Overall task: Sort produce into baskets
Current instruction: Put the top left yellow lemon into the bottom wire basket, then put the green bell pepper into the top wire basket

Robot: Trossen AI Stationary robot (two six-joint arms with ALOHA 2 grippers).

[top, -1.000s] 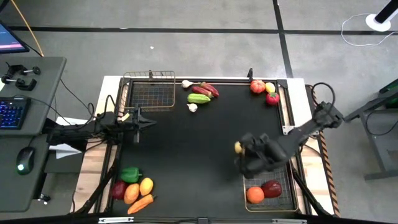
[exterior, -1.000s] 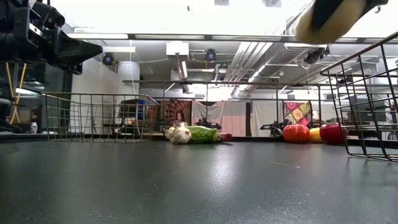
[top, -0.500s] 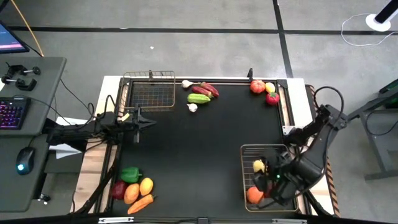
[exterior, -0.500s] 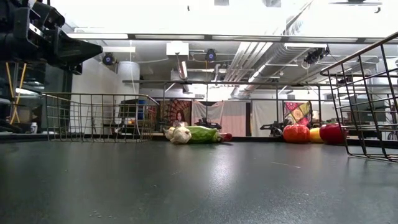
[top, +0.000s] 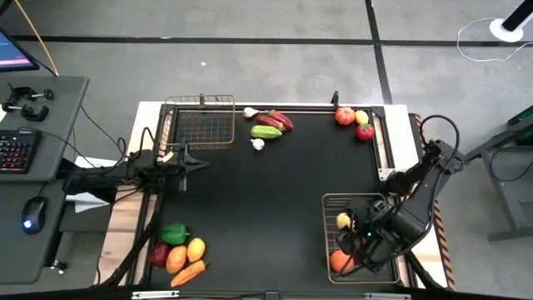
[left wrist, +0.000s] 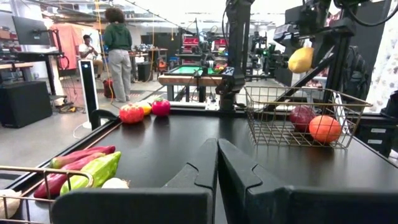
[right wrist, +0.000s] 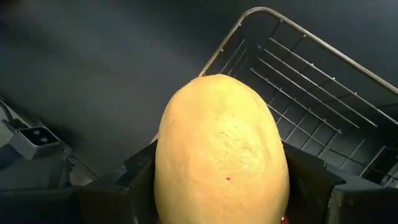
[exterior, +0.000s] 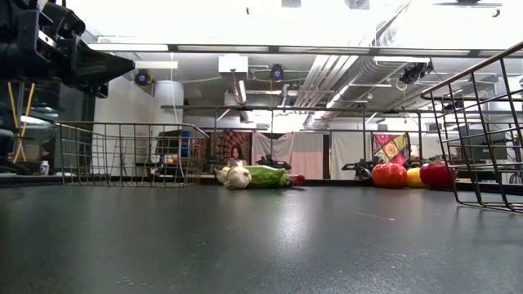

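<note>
My right gripper is shut on a yellow lemon above the silvery wire basket at the table's near right. An orange and a dark-red fruit lie in that basket. In the left wrist view the lemon hangs well above the basket's rim. My left gripper is shut and empty, level above the table's left side, near the coppery-rimmed basket. My right gripper pinches the lemon between its two fingers, one on each side, with the fingers across its width. The lemon is lifted clear, above the basket's far left corner.
Garlic, a green vegetable and dark-red pieces lie at the far middle. A red apple, lemon and red fruit lie far right. A green pepper, lemon and carrot lie near left.
My right gripper has carried the lemon from above the open table toward the near right, over the silvery basket, and has since stayed there. It has left the low view.
</note>
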